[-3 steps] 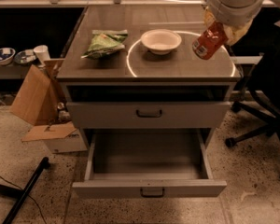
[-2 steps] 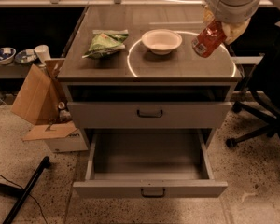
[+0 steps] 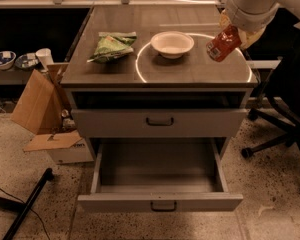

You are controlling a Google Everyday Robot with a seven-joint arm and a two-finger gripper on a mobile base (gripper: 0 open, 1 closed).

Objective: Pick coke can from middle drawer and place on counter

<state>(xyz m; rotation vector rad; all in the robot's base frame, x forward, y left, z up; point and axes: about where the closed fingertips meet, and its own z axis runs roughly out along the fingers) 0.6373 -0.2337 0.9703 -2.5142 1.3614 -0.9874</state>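
The coke can (image 3: pixel 222 44), red-orange with white lettering, hangs tilted in the air above the right part of the counter (image 3: pixel 190 71). My gripper (image 3: pixel 231 34) comes down from the upper right on a white arm and is shut on the can's upper end. The middle drawer (image 3: pixel 159 171) is pulled open low at the front; its grey floor is bare, and its dark bar handle faces me.
A white bowl (image 3: pixel 172 44) and a green snack bag (image 3: pixel 112 46) lie on the counter left of the can. The upper drawer (image 3: pixel 159 122) is closed. Cardboard boxes (image 3: pixel 37 109) stand at the left, and an office chair base (image 3: pixel 275 134) at the right.
The gripper and the can have stayed almost in place over the counter's right side, with only a slight shift.
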